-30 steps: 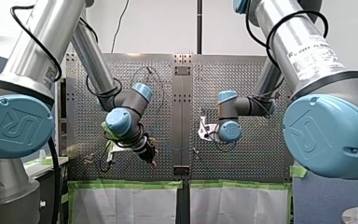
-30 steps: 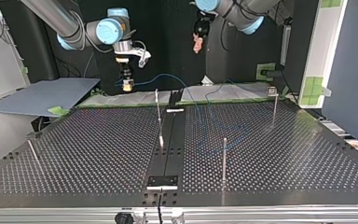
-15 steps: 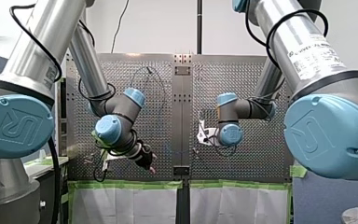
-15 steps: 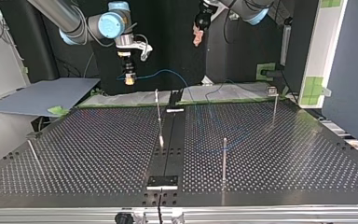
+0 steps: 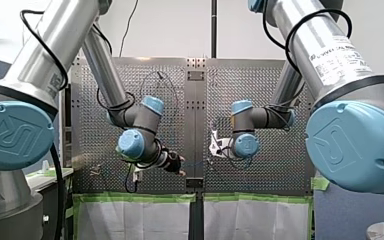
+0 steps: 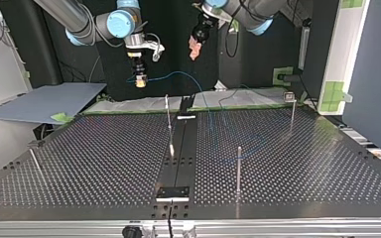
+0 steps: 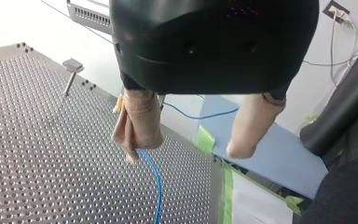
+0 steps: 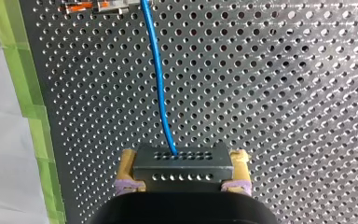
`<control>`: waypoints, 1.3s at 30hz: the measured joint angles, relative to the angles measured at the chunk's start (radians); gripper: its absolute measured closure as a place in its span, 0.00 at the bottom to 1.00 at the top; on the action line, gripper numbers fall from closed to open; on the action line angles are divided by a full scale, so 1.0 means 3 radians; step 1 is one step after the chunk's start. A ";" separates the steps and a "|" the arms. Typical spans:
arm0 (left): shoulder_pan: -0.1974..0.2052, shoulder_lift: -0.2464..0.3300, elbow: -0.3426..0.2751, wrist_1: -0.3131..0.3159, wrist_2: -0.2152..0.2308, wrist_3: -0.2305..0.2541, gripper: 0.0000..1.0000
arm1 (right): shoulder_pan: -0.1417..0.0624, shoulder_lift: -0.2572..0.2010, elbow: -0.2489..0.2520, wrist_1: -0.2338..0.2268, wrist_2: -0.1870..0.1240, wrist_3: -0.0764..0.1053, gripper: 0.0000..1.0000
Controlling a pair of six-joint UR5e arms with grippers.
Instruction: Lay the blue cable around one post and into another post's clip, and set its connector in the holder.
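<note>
Right wrist view: my right gripper [image 8: 183, 164] clamps the connector [image 8: 182, 158], blue cable [image 8: 158, 84] stretching ahead.

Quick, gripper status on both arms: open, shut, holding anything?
Left gripper: open, holding nothing.
Right gripper: shut on the connector of the blue cable.

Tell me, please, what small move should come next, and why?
Probably lower my left claw toward the blue cable and close on it. That claw hangs open and empty with the cable running below it, while my right claw is shut on the connector, so routing likely needs a second grip.
</note>
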 joint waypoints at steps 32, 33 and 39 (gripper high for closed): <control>-0.0181 -0.0453 0.0434 0.0971 -0.0408 -0.0307 0.00 | 0.0087 -0.0016 0.0051 -0.0039 0.0020 0.0027 0.67; -0.0187 -0.0453 0.0436 0.1002 -0.0420 -0.0317 0.00 | 0.0087 -0.0018 0.0051 -0.0039 0.0020 0.0028 0.67; -0.0224 -0.0463 0.0437 0.1154 -0.0457 -0.0330 0.00 | 0.0070 -0.0028 0.0052 -0.0046 0.0021 0.0029 0.67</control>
